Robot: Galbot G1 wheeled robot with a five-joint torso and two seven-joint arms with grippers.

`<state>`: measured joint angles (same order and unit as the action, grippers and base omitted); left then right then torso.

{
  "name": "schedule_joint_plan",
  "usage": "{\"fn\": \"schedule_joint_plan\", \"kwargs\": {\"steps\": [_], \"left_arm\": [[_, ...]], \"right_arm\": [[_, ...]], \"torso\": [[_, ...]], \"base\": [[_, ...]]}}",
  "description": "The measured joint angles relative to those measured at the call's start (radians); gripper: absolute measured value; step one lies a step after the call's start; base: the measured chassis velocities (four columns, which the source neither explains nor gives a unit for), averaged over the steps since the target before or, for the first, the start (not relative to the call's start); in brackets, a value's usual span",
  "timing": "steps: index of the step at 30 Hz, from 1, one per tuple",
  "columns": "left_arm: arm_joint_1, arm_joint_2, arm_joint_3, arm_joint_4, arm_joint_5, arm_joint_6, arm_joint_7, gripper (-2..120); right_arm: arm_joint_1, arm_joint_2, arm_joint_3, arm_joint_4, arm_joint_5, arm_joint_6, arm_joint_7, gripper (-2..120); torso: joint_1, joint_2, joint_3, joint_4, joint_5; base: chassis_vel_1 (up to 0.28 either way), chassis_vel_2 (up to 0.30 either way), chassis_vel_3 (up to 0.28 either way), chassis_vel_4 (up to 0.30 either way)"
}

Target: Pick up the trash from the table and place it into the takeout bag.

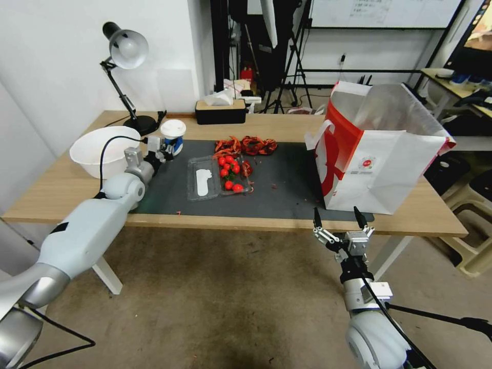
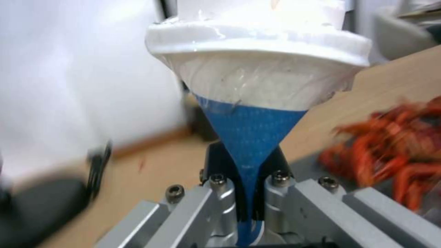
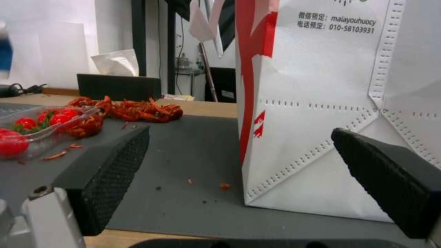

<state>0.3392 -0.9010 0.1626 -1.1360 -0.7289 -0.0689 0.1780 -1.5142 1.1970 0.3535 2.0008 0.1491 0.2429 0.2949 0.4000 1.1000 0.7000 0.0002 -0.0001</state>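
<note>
Now | left fingers (image 2: pixel 250 203) pinch paper cup (image 1: pixel 172 136) | right fingers (image 3: pixel 115 172) spread, empty

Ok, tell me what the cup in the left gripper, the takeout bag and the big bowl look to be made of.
The cup, pinched flat in the left gripper: thin blue-and-white paper, matte, under a white lid, likely plastic. The takeout bag: stiff white-and-red paper with creased folds and stitch-like perforated seams; its inside shines silver like foil. The bowl: smooth, pale, slightly glossy, probably plastic or moulded pulp; the look leaves that open.
</note>
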Motion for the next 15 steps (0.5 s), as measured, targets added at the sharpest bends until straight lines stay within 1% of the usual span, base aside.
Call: {"fn": "schedule_joint_plan", "kwargs": {"steps": [1,2,3,5,6,7,9,10,11,12,14,15], "left_arm": [[-0.021,0.009,0.017,-0.010,0.004,-0.007,0.020,0],[-0.058,0.023,0.048,-0.025,0.006,-0.016,0.052,0],[-0.058,0.023,0.048,-0.025,0.006,-0.016,0.052,0],[-0.133,0.038,0.118,-0.047,-0.004,-0.027,0.109,0],[-0.185,0.042,0.174,-0.059,-0.021,-0.029,0.142,0],[-0.185,0.042,0.174,-0.059,-0.021,-0.029,0.142,0],[-0.260,0.041,0.254,-0.071,-0.056,-0.029,0.182,0],[-0.310,0.037,0.299,-0.074,-0.079,-0.029,0.202,0],[-0.310,0.037,0.299,-0.074,-0.079,-0.029,0.202,0],[-0.352,0.028,0.335,-0.075,-0.097,-0.027,0.219,0],[-0.448,0.002,0.405,-0.070,-0.134,-0.015,0.254,0],[-0.448,0.002,0.405,-0.070,-0.134,-0.015,0.254,0]], "right_arm": [[0.000,0.000,0.000,0.001,0.000,0.000,0.000,99],[0.001,0.000,0.000,0.003,0.000,0.000,0.000,99],[0.001,0.000,0.000,0.003,0.000,0.000,0.000,99],[0.001,0.001,0.000,0.005,-0.001,0.000,0.000,99],[0.001,0.002,0.000,0.007,-0.002,0.000,-0.001,99],[0.001,0.002,0.000,0.007,-0.002,0.000,-0.001,99],[0.000,0.003,0.000,0.009,-0.003,0.000,0.000,99],[0.000,0.003,0.001,0.011,-0.003,0.000,0.000,99],[0.000,0.003,0.001,0.011,-0.003,0.000,0.000,99],[0.000,0.002,0.002,0.012,-0.003,0.000,-0.001,99],[0.002,0.001,0.004,0.013,-0.003,0.000,0.000,99],[0.002,0.001,0.004,0.013,-0.003,0.000,0.000,99]], "torso": [[0.000,0.000,0.000,0.0000,0.0000],[0.000,0.000,0.000,-0.0001,0.0003],[0.000,0.000,0.000,-0.0001,0.0003],[0.000,0.000,0.000,0.0000,0.0003],[0.000,0.000,0.000,-0.0002,0.0004],[0.000,0.000,0.000,-0.0002,0.0004],[0.000,0.000,0.000,-0.0006,0.0001],[0.000,0.000,0.000,-0.0005,0.0005],[0.000,0.000,0.000,-0.0005,0.0005],[0.000,0.000,0.000,-0.0004,0.0006],[0.000,0.000,0.000,-0.0001,-0.0002],[0.000,0.000,0.000,-0.0001,-0.0002]], "base": [[0.000,0.000,0.000,0.000],[0.000,0.000,0.000,0.000],[0.000,0.000,0.000,0.000],[0.000,0.000,0.000,0.000],[0.000,0.000,0.000,0.000],[0.000,0.000,0.000,0.000],[0.000,0.000,0.000,0.000],[0.000,0.000,0.000,0.000],[0.000,0.000,0.000,0.000],[0.000,0.000,0.000,0.000],[0.000,0.000,0.000,0.000],[0.000,0.000,0.000,0.000]]}}
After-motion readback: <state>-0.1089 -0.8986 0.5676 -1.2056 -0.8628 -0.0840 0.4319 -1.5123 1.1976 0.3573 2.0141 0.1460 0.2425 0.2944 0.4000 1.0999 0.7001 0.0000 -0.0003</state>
